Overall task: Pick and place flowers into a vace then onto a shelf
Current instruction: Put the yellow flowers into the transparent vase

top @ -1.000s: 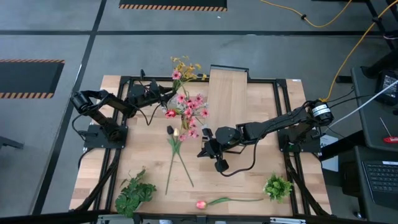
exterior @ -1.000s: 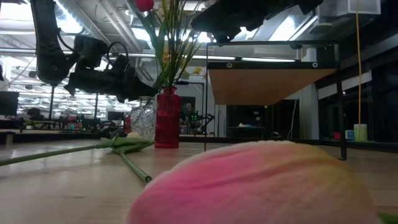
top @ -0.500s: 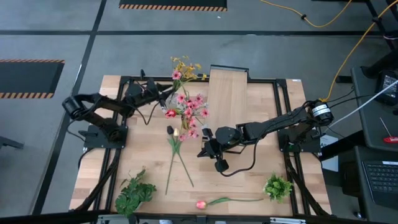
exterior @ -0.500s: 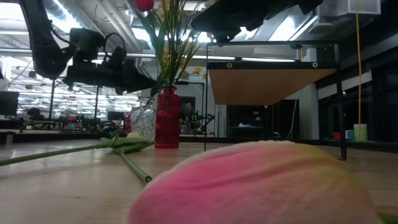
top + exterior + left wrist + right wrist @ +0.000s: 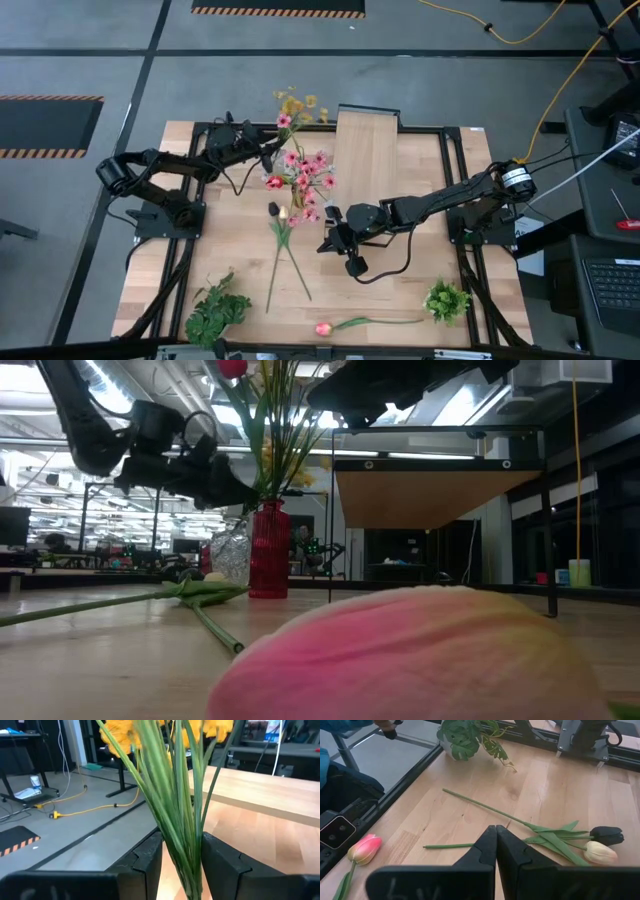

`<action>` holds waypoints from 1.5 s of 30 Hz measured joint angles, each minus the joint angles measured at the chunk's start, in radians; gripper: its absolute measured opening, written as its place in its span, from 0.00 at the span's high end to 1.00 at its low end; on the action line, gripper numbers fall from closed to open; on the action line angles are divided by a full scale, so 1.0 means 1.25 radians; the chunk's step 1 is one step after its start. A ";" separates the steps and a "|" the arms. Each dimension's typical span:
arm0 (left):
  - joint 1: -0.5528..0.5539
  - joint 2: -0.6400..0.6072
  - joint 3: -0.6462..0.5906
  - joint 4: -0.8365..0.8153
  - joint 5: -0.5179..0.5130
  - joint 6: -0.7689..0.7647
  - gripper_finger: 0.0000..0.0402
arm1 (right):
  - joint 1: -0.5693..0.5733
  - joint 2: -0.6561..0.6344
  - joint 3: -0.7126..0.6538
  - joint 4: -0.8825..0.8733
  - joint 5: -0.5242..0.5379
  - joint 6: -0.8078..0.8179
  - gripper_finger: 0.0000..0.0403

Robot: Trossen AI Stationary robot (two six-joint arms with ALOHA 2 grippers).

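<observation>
L gripper (image 5: 181, 865) clamps yellow flower stems (image 5: 172, 810) at table's 12 o'clock, by shelf (image 5: 366, 150) | R gripper (image 5: 496, 851) pinched empty, centre | loose: tulip (image 5: 323, 328) at 6, two stems (image 5: 283, 250) | vase unclear.

In the high view, the shelf (image 5: 367, 150) sits at 12 o'clock on the table (image 5: 240, 240). Just beside it at its 9 o'clock stands a bunch of flowers (image 5: 300, 170), with the left gripper (image 5: 268, 152) at that bunch's 10 o'clock, clamped on yellow-headed stems (image 5: 175, 815). The right gripper (image 5: 326, 243) hangs near table centre. Two crossed stems (image 5: 283, 255) lie at its 8 o'clock. A tulip (image 5: 323, 328) lies at 6 o'clock, leafy bunches (image 5: 216, 310) at 7 and 5.
</observation>
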 joint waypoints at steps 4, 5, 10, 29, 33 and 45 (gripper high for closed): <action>0.000 0.000 0.015 -0.026 -0.001 0.011 0.69 | 0.000 0.000 0.000 0.000 0.000 0.000 0.98; 0.000 0.000 0.015 -0.026 -0.001 0.017 0.69 | 0.000 0.000 0.000 0.000 0.000 0.000 0.98; 0.000 0.000 0.015 -0.028 -0.001 0.027 0.77 | 0.000 0.001 0.000 0.000 0.000 0.000 0.98; -0.034 -0.043 0.015 -0.038 -0.001 0.089 0.98 | 0.000 0.001 0.000 -0.001 0.000 -0.003 0.98; -0.047 -0.080 0.004 -0.034 -0.020 0.090 0.98 | 0.000 0.001 0.000 -0.001 0.000 -0.001 0.98; -0.050 -0.109 -0.158 0.251 -0.061 0.048 0.98 | 0.000 0.001 0.000 0.004 0.000 0.000 0.98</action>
